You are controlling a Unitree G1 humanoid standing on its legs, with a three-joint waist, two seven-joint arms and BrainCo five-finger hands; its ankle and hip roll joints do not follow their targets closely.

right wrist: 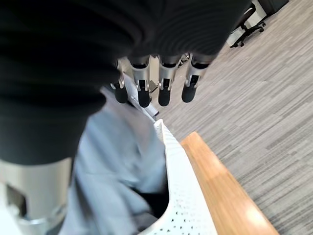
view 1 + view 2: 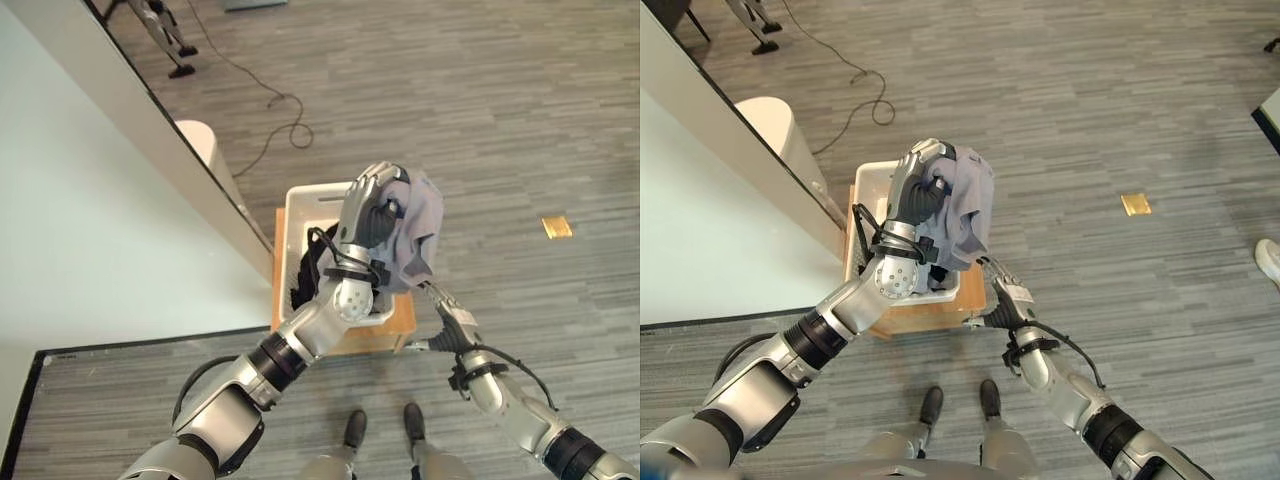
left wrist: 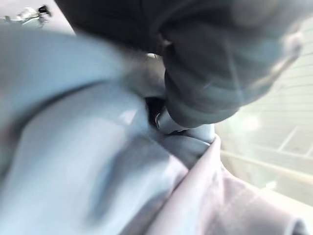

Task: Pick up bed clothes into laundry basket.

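The left hand (image 2: 915, 190) has its fingers (image 2: 362, 192) curled into a bundle of pale grey-lilac cloth (image 2: 965, 210), clenched on it and holding it up directly over the basket (image 2: 869, 180). In the left wrist view the cloth (image 3: 88, 161) lies pressed right against the hand's dark cover. The bundle hangs in folds from the grip, its lower edge reaching down to the basket's near rim.

The right hand (image 2: 1006, 293) sits just beside the basket's near right corner, below the hanging cloth. Its fingers (image 1: 164, 88) are straight and relaxed, holding nothing; in the right wrist view they point toward the cloth (image 1: 117, 161) and the white perforated basket rim (image 1: 181, 200).

The basket is white, and a dark garment (image 2: 305, 275) lies inside it against its left wall. It stands on a low wooden stand (image 2: 385, 330), whose top shows along the basket's near and right sides. A white wall panel stands just left of the basket, and a rounded cream post (image 2: 205, 150) stands beyond the basket against the panel's edge. On the grey plank floor (image 2: 480, 110) well to the right of the basket lies a small yellow square (image 2: 557, 227).
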